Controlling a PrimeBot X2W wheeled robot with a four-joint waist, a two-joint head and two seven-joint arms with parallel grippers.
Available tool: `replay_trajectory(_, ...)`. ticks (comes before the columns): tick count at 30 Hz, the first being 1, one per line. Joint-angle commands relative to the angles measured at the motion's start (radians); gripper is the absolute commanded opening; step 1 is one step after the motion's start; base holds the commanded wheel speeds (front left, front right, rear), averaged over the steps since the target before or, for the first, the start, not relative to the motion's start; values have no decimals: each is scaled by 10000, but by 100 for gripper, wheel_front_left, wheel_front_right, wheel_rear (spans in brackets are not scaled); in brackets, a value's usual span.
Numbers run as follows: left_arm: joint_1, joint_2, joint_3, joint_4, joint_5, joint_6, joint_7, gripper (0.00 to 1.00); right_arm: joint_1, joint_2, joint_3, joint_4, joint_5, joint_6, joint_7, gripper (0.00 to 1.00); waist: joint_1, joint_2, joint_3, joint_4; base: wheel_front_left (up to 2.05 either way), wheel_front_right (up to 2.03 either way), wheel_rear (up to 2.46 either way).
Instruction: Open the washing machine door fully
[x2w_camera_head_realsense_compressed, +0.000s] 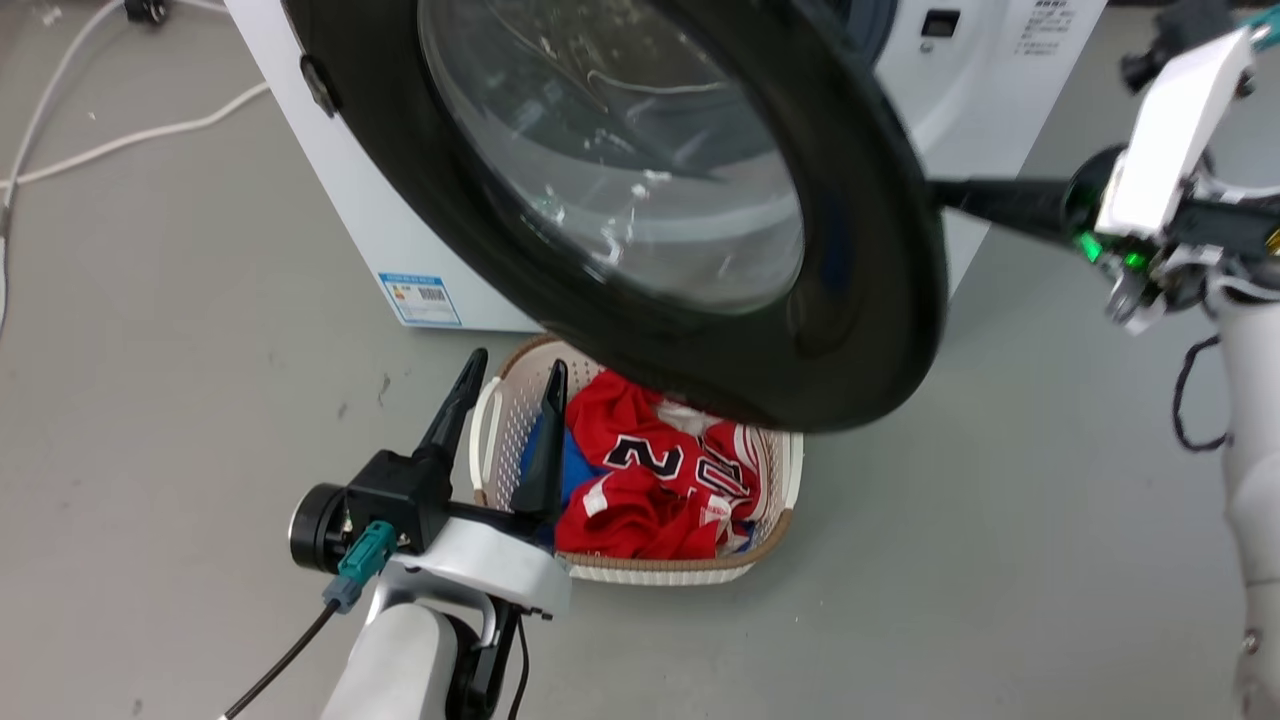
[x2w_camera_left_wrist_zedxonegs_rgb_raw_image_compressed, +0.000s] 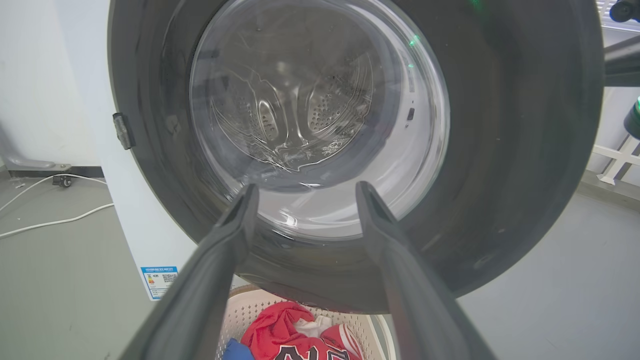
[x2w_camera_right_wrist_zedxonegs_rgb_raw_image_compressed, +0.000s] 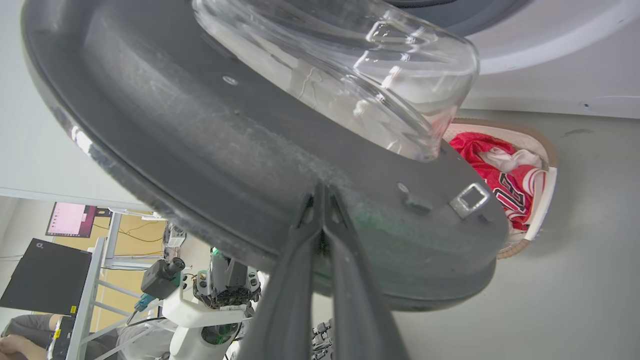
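Observation:
The washing machine door (x2w_camera_head_realsense_compressed: 860, 300), a glossy black ring around a bulging glass window, stands partly swung out from the white washing machine (x2w_camera_head_realsense_compressed: 340, 180) and hangs over a laundry basket. My right gripper (x2w_camera_head_realsense_compressed: 945, 192) reaches in from the right, shut, with its tips against the door's free edge. In the right wrist view the closed fingertips (x2w_camera_right_wrist_zedxonegs_rgb_raw_image_compressed: 320, 192) press on the door's (x2w_camera_right_wrist_zedxonegs_rgb_raw_image_compressed: 210, 150) grey inner face, left of the metal latch (x2w_camera_right_wrist_zedxonegs_rgb_raw_image_compressed: 469, 200). My left gripper (x2w_camera_head_realsense_compressed: 512, 385) is open and empty, low in front of the door (x2w_camera_left_wrist_zedxonegs_rgb_raw_image_compressed: 500, 150); the left gripper (x2w_camera_left_wrist_zedxonegs_rgb_raw_image_compressed: 306, 190) faces the glass.
A white lattice basket (x2w_camera_head_realsense_compressed: 775, 535) with red jerseys sits on the grey floor under the door. A blue label (x2w_camera_head_realsense_compressed: 420, 298) marks the machine's lower side. White cables (x2w_camera_head_realsense_compressed: 130, 135) run across the floor at left. Desks, monitors and a person's arm (x2w_camera_right_wrist_zedxonegs_rgb_raw_image_compressed: 15, 345) are behind me.

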Motion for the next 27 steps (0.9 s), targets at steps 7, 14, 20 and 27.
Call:
replay_trajectory(7, 454, -8, -44, 203, 52, -134, -24, 100, 1604, 813, 27, -1097, -33, -4, 738, 0, 2, 0, -792, 73, 0, 0, 0)
replay_trajectory(14, 747, -8, 25, 310, 70, -224, -24, 100, 2816, 1320, -133, -2617, 78, -3, 1499, 0, 2, 0, -1230, 228, 0, 0, 0)
replay_trajectory(20, 946, -8, 33, 344, 85, -255, -24, 100, 3884, 1615, 172, -4038, 150, -1, 2011, 0, 2, 0, -1456, 338, 0, 0, 0)
replay_trajectory(27, 1021, -8, -10, 348, 28, -293, -24, 100, 4778, 1710, 727, -5077, 524, -1, 1950, 0, 2, 0, -1526, 423, 0, 0, 0)
